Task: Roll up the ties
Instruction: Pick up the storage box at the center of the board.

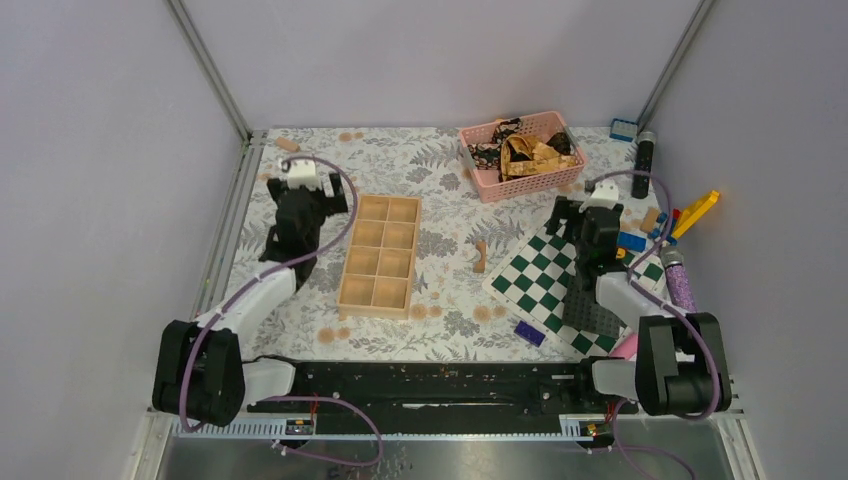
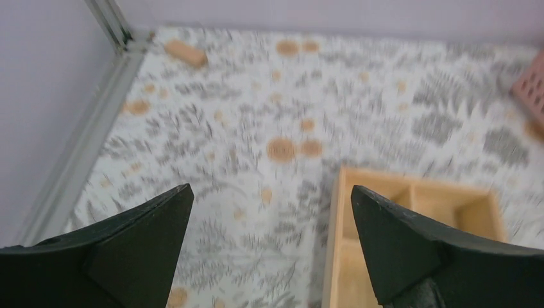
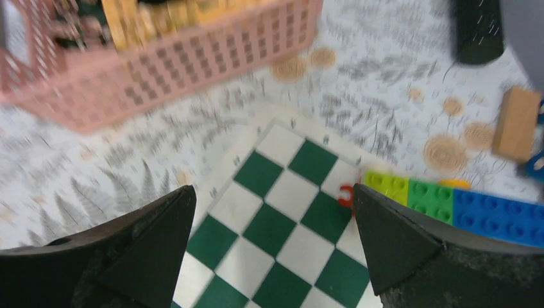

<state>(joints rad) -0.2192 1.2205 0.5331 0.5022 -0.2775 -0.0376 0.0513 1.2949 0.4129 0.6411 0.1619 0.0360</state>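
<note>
The counter (image 1: 440,170), covered with a grey fern-print cloth, carries everything. At its right lies a green-and-white checkered board (image 1: 545,275), turned at an angle. Left of centre sits a pale wooden tray (image 1: 380,250) divided into eight compartments. At the far edge, right of centre, stands a pink plastic lattice basket (image 1: 530,182).

The left claw (image 2: 271,190) hovers over bare cloth just left of the tray's far end, its jaws spread wide with nothing between them. The right claw (image 3: 272,190) hangs over the far corner of the checkered board, just short of the basket, equally wide open and holding nothing.

The ties are all bunched inside the basket: a shiny golden-tan tie (image 1: 530,155) crumpled in the middle, with dark ties bearing small light prints (image 1: 488,155) tangled around it, mostly on its left.

A row of green and blue plastic bricks (image 3: 462,202) lies at the board's right edge, and a small wooden block (image 1: 288,143) rests near the far left corner.
</note>
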